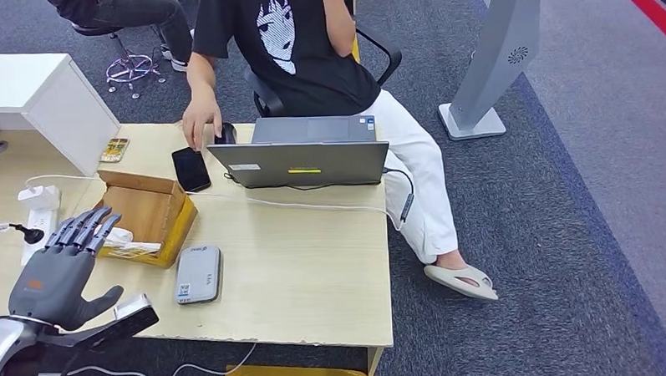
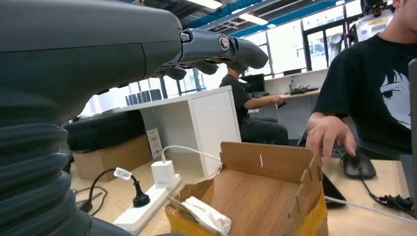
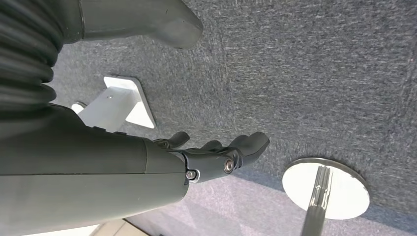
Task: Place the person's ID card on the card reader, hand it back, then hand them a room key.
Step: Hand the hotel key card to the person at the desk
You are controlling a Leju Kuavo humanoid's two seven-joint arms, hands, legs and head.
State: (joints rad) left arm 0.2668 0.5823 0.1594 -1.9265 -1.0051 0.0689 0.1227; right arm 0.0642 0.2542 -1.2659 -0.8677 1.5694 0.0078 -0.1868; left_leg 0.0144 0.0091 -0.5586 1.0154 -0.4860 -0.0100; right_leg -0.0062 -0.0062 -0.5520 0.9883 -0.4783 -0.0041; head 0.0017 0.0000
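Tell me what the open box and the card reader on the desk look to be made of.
Box: brown corrugated cardboard, matte, with raw cut flaps and yellow tape on its outside. Card reader: probably grey moulded plastic, smooth, with rounded corners and a sticker label.

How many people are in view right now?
2. One person in a black printed T-shirt sits behind the laptop, hand beside the mouse. A second person sits on a stool beyond the white cabinet. Others may be out of frame.

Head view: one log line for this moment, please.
left hand: open, raised beside open cardboard box | grey flat card reader: bare | right hand: empty, over carpet
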